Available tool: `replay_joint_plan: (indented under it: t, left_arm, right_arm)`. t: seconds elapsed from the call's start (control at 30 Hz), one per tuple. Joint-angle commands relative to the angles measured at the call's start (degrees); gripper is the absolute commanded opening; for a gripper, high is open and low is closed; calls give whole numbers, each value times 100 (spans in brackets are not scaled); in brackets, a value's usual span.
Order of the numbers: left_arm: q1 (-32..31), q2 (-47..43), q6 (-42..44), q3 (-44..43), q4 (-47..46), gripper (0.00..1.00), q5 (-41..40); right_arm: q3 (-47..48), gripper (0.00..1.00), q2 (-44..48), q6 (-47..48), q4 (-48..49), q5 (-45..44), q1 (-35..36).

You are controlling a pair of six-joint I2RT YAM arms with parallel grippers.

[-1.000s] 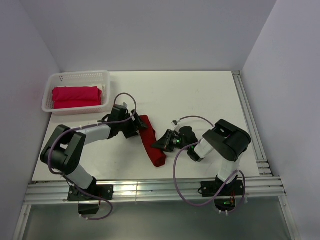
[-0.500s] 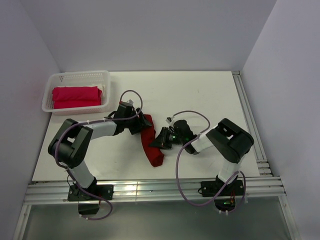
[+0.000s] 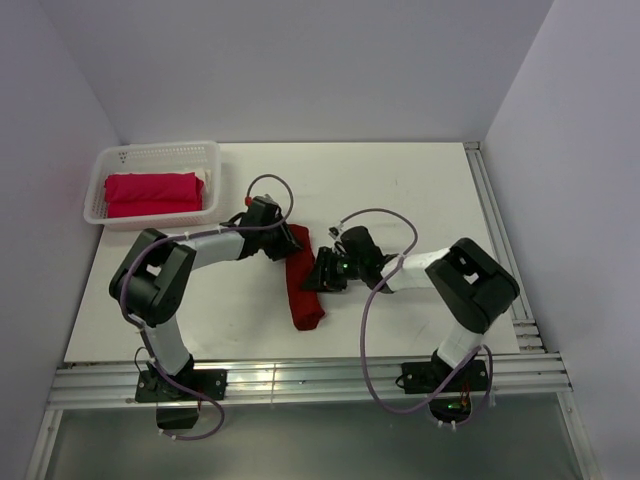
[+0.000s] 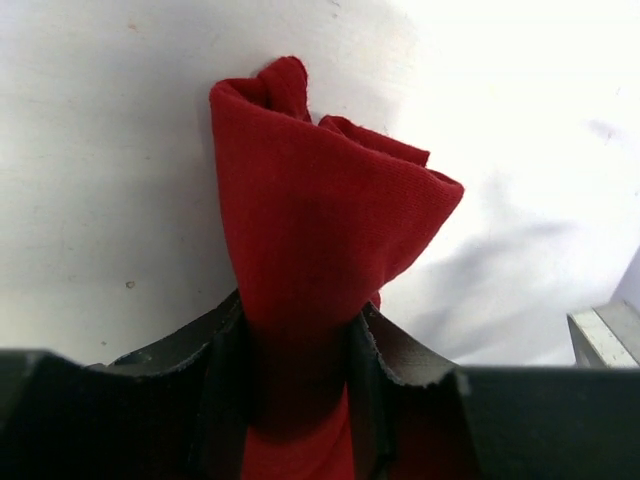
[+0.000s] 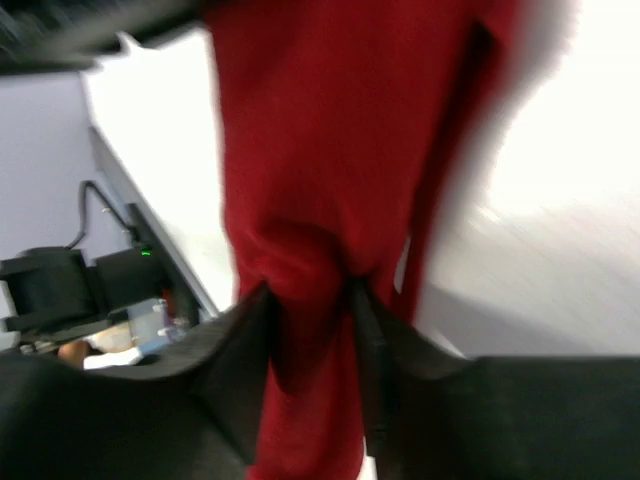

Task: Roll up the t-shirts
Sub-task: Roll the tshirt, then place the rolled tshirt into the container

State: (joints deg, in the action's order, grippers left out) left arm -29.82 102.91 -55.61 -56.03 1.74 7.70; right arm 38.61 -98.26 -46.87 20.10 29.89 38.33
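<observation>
Dark red soft cloth t-shirt (image 3: 304,288), bunched long, lying on white table (image 3: 420,190). Pinched at far end by left gripper (image 4: 300,338), at its side by right gripper (image 5: 310,300).

White table (image 3: 420,190), pale lilac walls (image 3: 300,60)

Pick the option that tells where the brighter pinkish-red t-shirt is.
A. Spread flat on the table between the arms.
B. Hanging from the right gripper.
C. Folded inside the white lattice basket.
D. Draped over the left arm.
C: the pinkish-red t-shirt lies folded inside the white lattice basket at the far left of the table, while the dark crimson t-shirt is the one lying between the arms.
</observation>
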Motion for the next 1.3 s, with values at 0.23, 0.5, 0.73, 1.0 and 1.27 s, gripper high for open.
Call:
replay_joint_plan:
  t: [0.23,0.5,0.73,1.0,1.27]
  left_arm:
    - [-15,-114,-538,-48,819,33,-1429]
    - [-111,-289,-670,83,995,33,-1675]
    - [-103,-561,-1030,364,1092,33,-1825]
    - [-120,-1001,-1619,953,1074,34,-1799]
    - [-120,-1186,-2094,1191,1179,34,-1808]
  right_arm:
    - [-1057,61,860,-68,-1394,149,69]
    - [-1741,98,1817,-830,-1343,113,298]
    - [-2963,100,3399,-2773,-428,-613,307]
    - [-3061,100,3437,-4416,-42,-1722,579]
    - [-2474,96,2848,-5262,-207,-2751,1589]
